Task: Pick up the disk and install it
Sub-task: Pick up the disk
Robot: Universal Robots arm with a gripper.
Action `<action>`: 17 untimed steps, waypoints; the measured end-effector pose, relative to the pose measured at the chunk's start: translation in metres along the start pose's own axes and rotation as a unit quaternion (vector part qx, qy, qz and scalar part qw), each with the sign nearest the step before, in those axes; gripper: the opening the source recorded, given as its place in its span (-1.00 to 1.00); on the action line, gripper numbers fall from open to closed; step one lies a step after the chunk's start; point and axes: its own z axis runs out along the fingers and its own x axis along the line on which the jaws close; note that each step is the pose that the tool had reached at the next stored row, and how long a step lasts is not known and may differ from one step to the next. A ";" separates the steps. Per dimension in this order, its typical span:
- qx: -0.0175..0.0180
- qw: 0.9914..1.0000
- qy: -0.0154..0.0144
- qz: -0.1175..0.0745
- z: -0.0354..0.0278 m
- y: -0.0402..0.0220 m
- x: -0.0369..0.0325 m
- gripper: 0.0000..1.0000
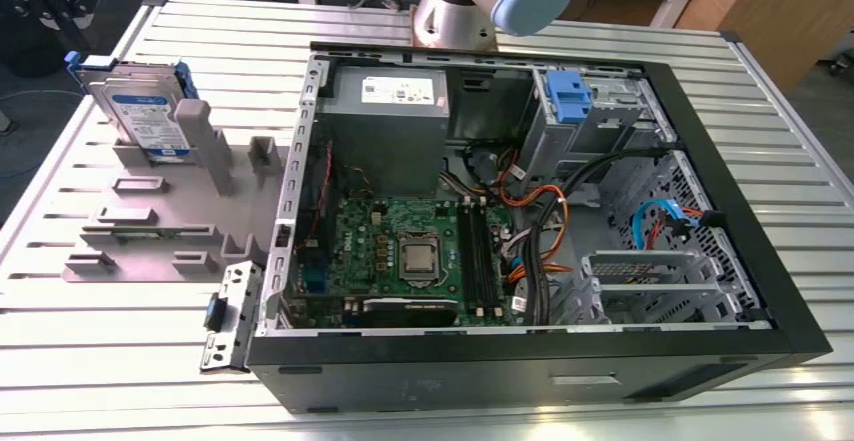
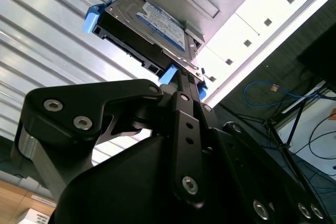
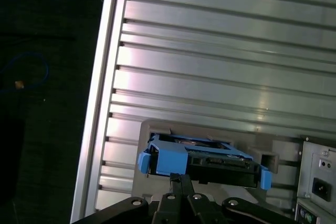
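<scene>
Surface (image 1: 107,381) of metal slats carried the open computer case (image 1: 534,356) and a grey holder (image 1: 134,241). The disk (image 1: 140,111) stood upright in that holder, ahead of the fingers (image 3: 178,184), which looked pressed together and empty. Pick-up was not yet done; a grasp probably called for spreading them.

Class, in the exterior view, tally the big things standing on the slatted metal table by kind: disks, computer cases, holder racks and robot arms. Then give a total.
Disk: 1
Open computer case: 1
Grey holder rack: 1
Robot arm: 1
Total: 4
</scene>
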 end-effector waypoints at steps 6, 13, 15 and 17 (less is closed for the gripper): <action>0.000 1.000 0.000 -0.010 0.0001 0.0000 0.0000 -0.79; 0.000 1.000 0.001 -0.021 0.0001 0.0000 0.0000 -0.79; -0.001 1.000 0.001 -0.026 0.0000 -0.0001 0.0000 -0.79; -0.001 0.999 0.001 -0.034 0.0000 -0.0002 0.0000 -0.79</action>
